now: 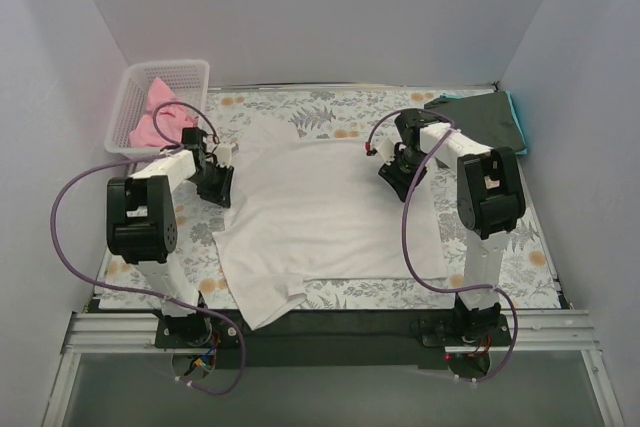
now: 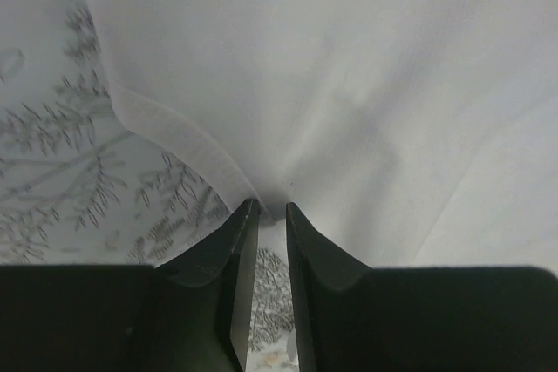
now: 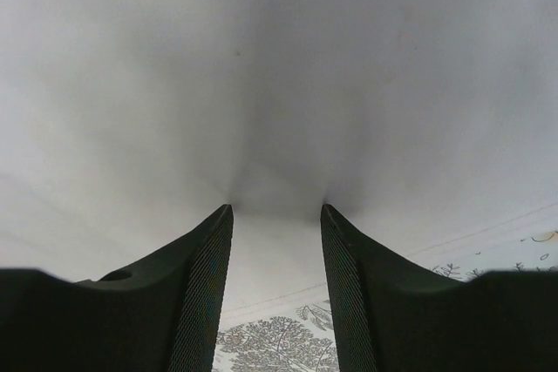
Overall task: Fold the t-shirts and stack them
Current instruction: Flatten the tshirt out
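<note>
The large white t-shirt (image 1: 320, 217) lies spread flat in the middle of the table. My left gripper (image 1: 218, 185) is at its left edge. In the left wrist view the jaws (image 2: 270, 208) stand narrowly apart at the shirt's hem (image 2: 187, 150), and the cloth puckers at the tips. My right gripper (image 1: 400, 175) sits on the shirt's right side. It is open (image 3: 277, 208), with both fingertips pressed down onto the white t-shirt (image 3: 279, 84) and cloth lying between them. A pink t-shirt (image 1: 160, 117) lies in the basket. A dark grey-green t-shirt (image 1: 478, 117) rests on a teal one (image 1: 518, 119) at the back right.
A white lattice basket (image 1: 135, 87) stands at the back left corner. The floral table cloth (image 1: 330, 107) covers the table, with walls close on the left, back and right. Purple cables loop beside both arms.
</note>
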`<control>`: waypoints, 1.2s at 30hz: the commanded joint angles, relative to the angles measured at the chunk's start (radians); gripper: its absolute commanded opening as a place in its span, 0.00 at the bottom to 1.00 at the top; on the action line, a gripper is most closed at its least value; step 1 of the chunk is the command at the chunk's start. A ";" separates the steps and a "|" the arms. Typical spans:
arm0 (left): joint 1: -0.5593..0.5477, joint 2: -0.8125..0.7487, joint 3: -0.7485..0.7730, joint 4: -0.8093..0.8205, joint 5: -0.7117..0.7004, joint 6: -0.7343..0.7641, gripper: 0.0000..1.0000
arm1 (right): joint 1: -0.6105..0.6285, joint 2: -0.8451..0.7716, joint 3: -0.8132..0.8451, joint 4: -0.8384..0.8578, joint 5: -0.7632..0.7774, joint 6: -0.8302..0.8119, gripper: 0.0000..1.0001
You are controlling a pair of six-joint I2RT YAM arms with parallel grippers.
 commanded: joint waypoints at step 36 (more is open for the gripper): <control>-0.011 0.378 0.693 -0.123 -0.038 -0.169 0.53 | -0.165 0.337 0.648 0.093 -0.018 0.052 0.58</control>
